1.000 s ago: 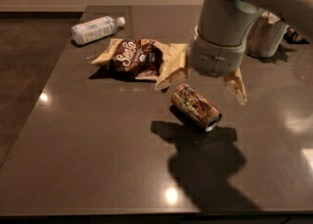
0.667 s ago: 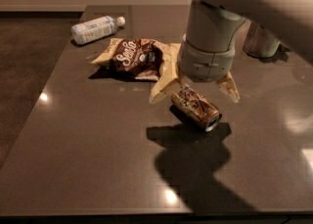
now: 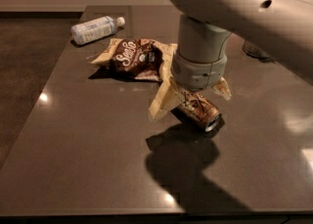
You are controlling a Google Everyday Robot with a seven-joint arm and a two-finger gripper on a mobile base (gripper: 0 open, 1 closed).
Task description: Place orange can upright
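Note:
The orange can (image 3: 201, 112) lies on its side on the dark table (image 3: 83, 159), right of centre, with its silver end facing front right. My gripper (image 3: 193, 97) hangs straight above it, and its wrist hides the can's far end. The two pale fingers are spread apart. One fingertip (image 3: 161, 104) reaches down on the can's left side, the other (image 3: 222, 89) sits to its right. The gripper is open, and the can rests on the table.
A brown snack bag (image 3: 134, 59) lies just behind and left of the can. A clear water bottle (image 3: 95, 28) lies on its side at the far left. A dark object (image 3: 254, 50) shows behind my arm at the right. The table's front edge runs along the bottom.
My arm has moved left and down over the can, so the fingers now straddle it. The can, bag and bottle have not moved.

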